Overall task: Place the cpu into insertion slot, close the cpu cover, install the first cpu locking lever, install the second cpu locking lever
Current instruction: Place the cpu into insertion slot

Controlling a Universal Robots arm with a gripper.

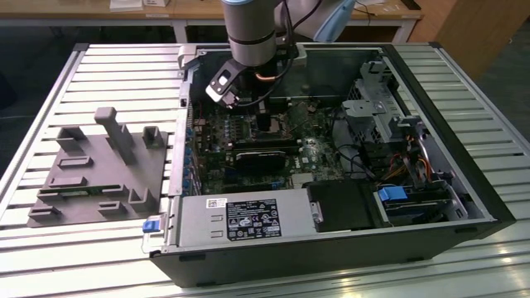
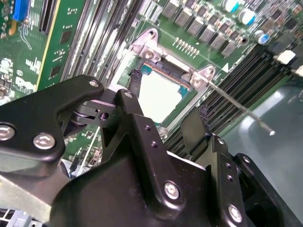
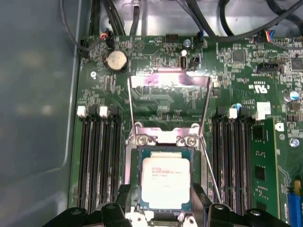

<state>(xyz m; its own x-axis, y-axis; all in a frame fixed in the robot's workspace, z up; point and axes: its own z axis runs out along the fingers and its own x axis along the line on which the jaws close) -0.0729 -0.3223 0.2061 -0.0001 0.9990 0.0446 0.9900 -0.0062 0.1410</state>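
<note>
An open computer case [image 1: 331, 254] is being carried on its side by a slatted desk [image 1: 99, 68], with a grey moulded fixture [image 1: 99, 180] lying beside it towards the exterior view's left. A green motherboard [image 3: 236, 80] is being exposed inside the case. On it, the cpu cover [image 3: 169, 79], a thin silvery frame with a square cutout, is being kept swung open and away from the insertion slot [image 3: 165, 150], so that board is being seen through the cutout. The slot, a small dark square socket, is being filled by the cpu [image 3: 166, 183], a flat square chip with a pale metal top and a narrow green edge, lying level in it.

One cpu, one slot and one cover are being counted. Two thin locking levers are being made out, standing free and slanting away beside the slot. Two banks of dark memory slots [image 3: 99, 161] are being seen, one on each side of the socket, and one round coin battery [image 3: 117, 60] past the cover.

The gripper [image 3: 161, 196] is being held low over the socket in both wrist views. Its black fingers [image 3: 124, 198] are being kept parted slightly wider than the chip, one at each opposite side, with nothing being gripped. Whether they are touching the socket's rim cannot be told.
</note>
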